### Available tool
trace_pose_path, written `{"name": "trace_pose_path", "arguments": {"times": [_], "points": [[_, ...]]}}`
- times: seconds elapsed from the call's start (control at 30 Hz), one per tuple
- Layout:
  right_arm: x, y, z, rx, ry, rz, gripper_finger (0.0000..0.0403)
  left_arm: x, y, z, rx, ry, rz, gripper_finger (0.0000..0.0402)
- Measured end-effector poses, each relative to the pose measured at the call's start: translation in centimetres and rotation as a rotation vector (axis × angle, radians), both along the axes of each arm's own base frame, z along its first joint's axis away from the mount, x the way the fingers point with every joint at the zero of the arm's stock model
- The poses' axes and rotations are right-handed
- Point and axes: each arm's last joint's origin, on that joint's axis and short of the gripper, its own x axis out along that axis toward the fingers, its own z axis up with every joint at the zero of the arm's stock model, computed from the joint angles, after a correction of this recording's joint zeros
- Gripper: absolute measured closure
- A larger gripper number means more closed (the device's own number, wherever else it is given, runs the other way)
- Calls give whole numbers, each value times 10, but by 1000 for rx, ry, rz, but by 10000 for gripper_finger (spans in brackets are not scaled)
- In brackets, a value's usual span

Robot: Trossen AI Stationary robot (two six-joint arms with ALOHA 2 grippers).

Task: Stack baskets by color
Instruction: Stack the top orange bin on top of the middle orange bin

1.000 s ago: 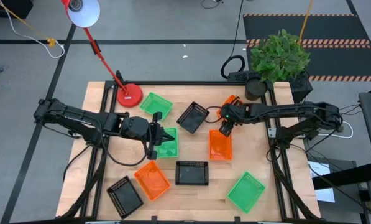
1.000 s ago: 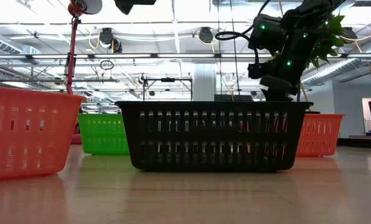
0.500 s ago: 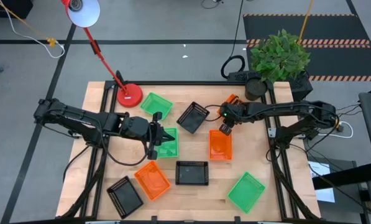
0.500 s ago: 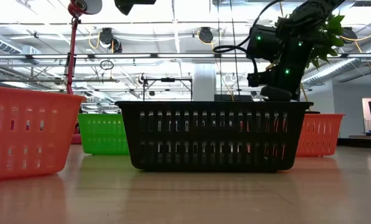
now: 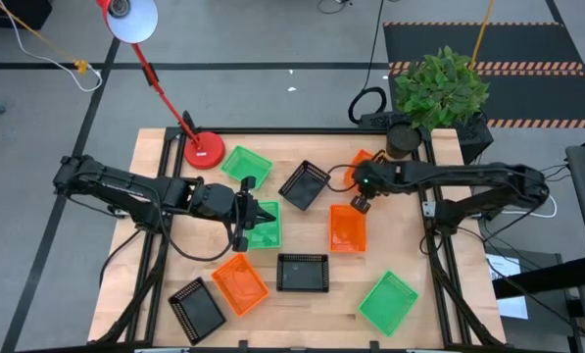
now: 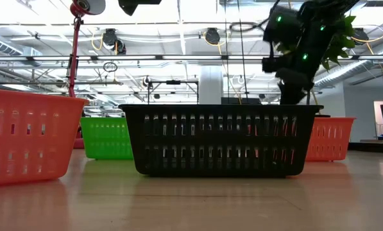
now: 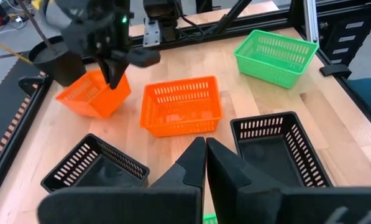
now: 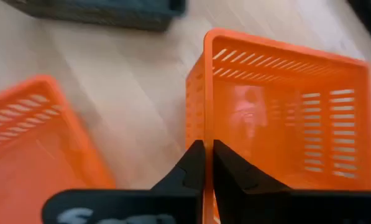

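Two orange baskets lie at the right of the table: one [image 5: 348, 227] flat on its bottom, and one farther back [image 7: 89, 96] [image 8: 284, 112], mostly hidden under my right arm in the high view. My right gripper [image 5: 359, 204] [image 8: 205, 155] is shut on the farther one. My left gripper [image 5: 244, 222] [image 7: 205, 149] hovers shut and empty beside a green basket [image 5: 265, 226] at mid-table. My right gripper pinches the farther orange basket's wall at its rim [image 8: 205, 118], one finger inside and one outside. The fingers slant down from the table's right side. The basket sits tilted in the left wrist view; whether it is clear of the table, I cannot tell.
Other baskets stand around: green [image 5: 245, 165] and black [image 5: 305, 184] at the back, black [image 5: 302, 273], orange [image 5: 238, 284], black [image 5: 196, 306] and green [image 5: 388, 299] toward the near edge. A red lamp base [image 5: 205, 150] and a plant pot [image 5: 402, 137] stand along the far edge.
My right gripper has risen a little and drawn back slightly toward the table's right edge.
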Motion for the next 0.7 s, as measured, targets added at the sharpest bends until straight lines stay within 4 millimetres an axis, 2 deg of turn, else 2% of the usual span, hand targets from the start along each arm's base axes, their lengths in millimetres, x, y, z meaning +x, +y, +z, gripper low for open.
{"name": "trace_pose_path", "arguments": {"times": [0.23, 0.5, 0.7], "points": [[-9, 21, 27, -92, -55, 46, 397, 0, 0, 0, -1, -3, 0, 385], [1, 54, 64, -138, -144, 166, 399, 0, 0, 0, 4, -4, -3, 385], [4, 85, 85, -171, -217, 282, 399, 0, 0, 0, 6, -4, -3, 385]]}}
